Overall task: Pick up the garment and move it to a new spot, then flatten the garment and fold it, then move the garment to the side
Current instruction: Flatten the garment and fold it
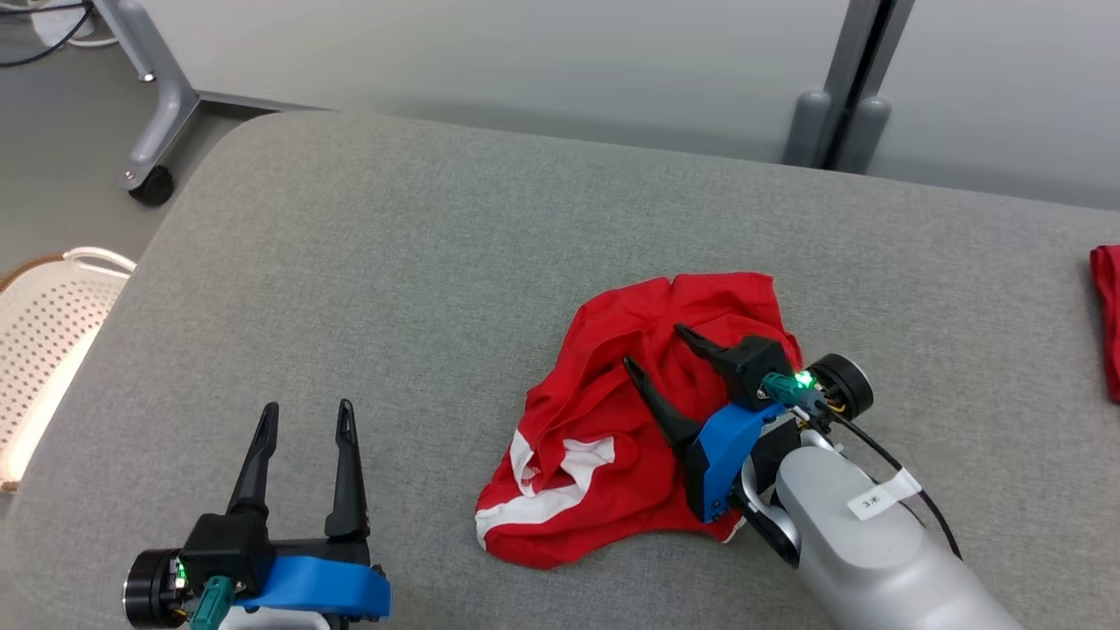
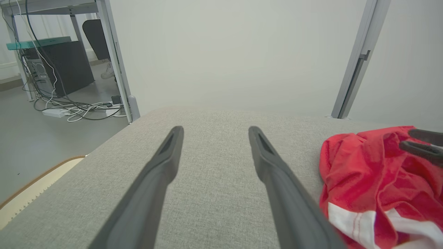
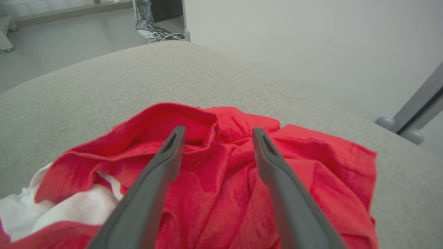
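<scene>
Left gripper [image 1: 308, 407]: nearest, low on the left, over bare upholstery. Jaws spread wide, fingers pointing away from the robot. The left wrist view [image 2: 214, 129] shows grey weave between the fingers.

Right gripper [image 1: 652, 344]: low on the right, angled up and to the left over the garment. Jaws spread wide, not clamped on the cloth.

Garment [image 1: 569, 394]: red with white bands, crumpled in a heap right of centre on the table. It lies well apart from the left gripper and directly under the right one.

Garment against right jaws: in the right wrist view [image 3: 218, 128] both fingers lie over red folds [image 3: 311, 166], with a raised hem ridge just past the tips. Whether the tips touch the cloth cannot be told.

Garment against left jaws: in the left wrist view the heap [image 2: 363, 173] sits off to the right, outside the fingers.

Table [image 1: 437, 262]: grey fabric top with a rounded far-left corner.

Basket [image 1: 44, 332]: white, perforated, on the floor beside the table's left edge.

Second red cloth [image 1: 1107, 315]: at the right margin, cut off by the frame.

Caster leg [image 1: 157, 122]: grey, on the floor past the far-left corner.

Post [image 1: 840, 114]: grey, upright, behind the far edge.
</scene>
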